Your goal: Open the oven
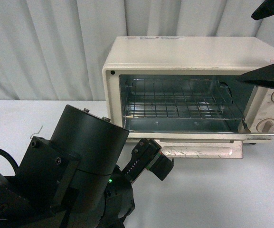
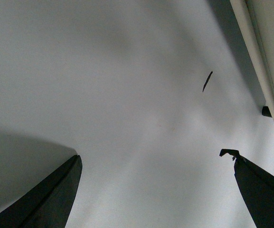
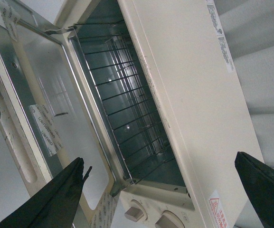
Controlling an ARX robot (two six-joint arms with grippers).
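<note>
Front view shows the cream-white boxy toaster oven (image 1: 184,57) standing far right on the white table (image 1: 222,199), its glass door (image 1: 198,151) dropped flat; right gripper (image 3: 160,161) spread wide near it; left gripper (image 2: 152,156) spread over tabletop.

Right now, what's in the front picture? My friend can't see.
A cream toaster oven sits on a white table, door dropped open, wire rack showing. The dark left arm fills the near corner; the right gripper's fingers hang near its knobs.
</note>
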